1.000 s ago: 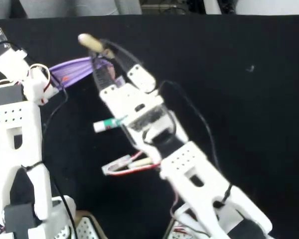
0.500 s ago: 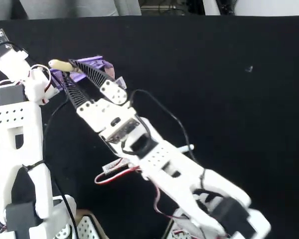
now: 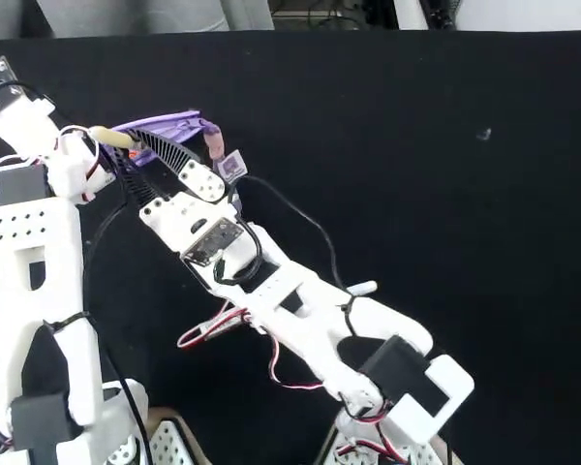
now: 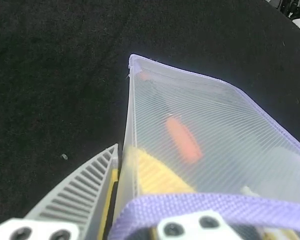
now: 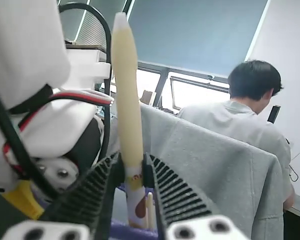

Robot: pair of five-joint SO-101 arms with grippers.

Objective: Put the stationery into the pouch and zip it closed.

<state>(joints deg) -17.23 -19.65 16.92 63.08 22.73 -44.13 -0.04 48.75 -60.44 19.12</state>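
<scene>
The pouch (image 3: 165, 126) is translucent with purple trim and hangs off the table at the far left, with my left gripper (image 3: 99, 160) shut on its edge. In the left wrist view the pouch (image 4: 200, 140) holds an orange item (image 4: 181, 139), and my left gripper (image 4: 121, 200) clamps the purple rim. My right gripper (image 3: 143, 145) is shut on a cream pen (image 3: 111, 137) right at the pouch's mouth, close to the left arm. In the right wrist view the cream pen (image 5: 127, 100) stands between the ribbed fingers (image 5: 90, 195) of my right gripper (image 5: 133, 172).
A white pen (image 3: 360, 288) lies on the black table (image 3: 445, 174) beside the right arm's forearm. A small tag (image 3: 231, 165) dangles from the pouch. The left arm's white body (image 5: 30, 75) sits very near the right gripper. Open room lies to the right.
The right arm has swung left and down with the cream pen, bringing it to the pouch's mouth. It now covers the green-banded marker seen earlier. The left arm has kept still.
</scene>
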